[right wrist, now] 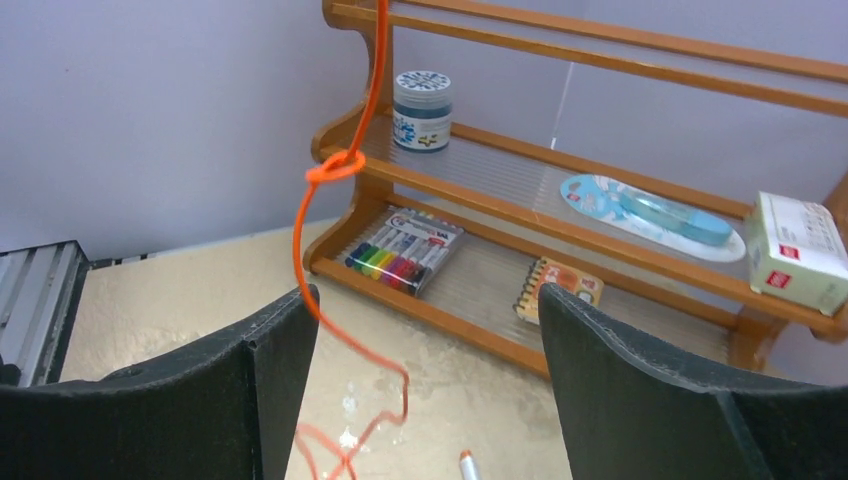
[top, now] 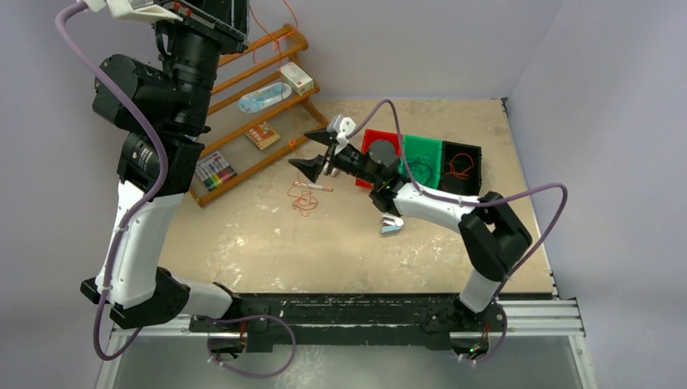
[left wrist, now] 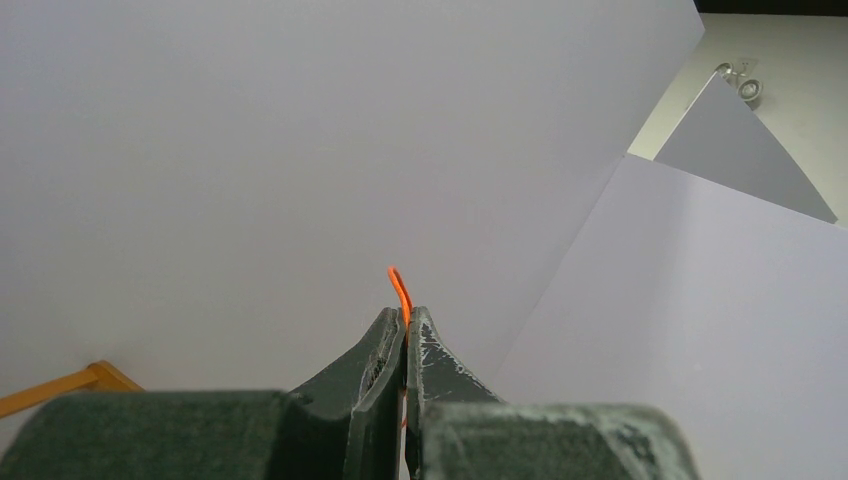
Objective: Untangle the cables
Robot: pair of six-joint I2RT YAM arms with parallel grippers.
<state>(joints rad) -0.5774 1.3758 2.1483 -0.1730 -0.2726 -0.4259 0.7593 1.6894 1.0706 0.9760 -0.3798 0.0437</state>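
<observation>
Step in hand – stretching one orange cable [right wrist: 300, 235] to expose its tangle. The left gripper [left wrist: 406, 330], raised high at the far left, is clamped on the cable's upper end, a short curl showing above the fingertips. From there the cable hangs to the table [top: 364, 259]. Its long axis is close to vertical, the top end pointing up, and the slack lower end lies in loose loops at mid-table, in front of the rack [right wrist: 485, 265]. A single knot [right wrist: 336, 166] sits partway up the hanging run. The right gripper [top: 314, 151] hovers well above the table beside the hanging run with its fingers spread wide and holds nothing. The strand passes just beside one of its fingers. The next move probably calls for centring the strand between those fingers – at or just under the knot – then closing and working the knot loose against the left gripper's hold.
</observation>
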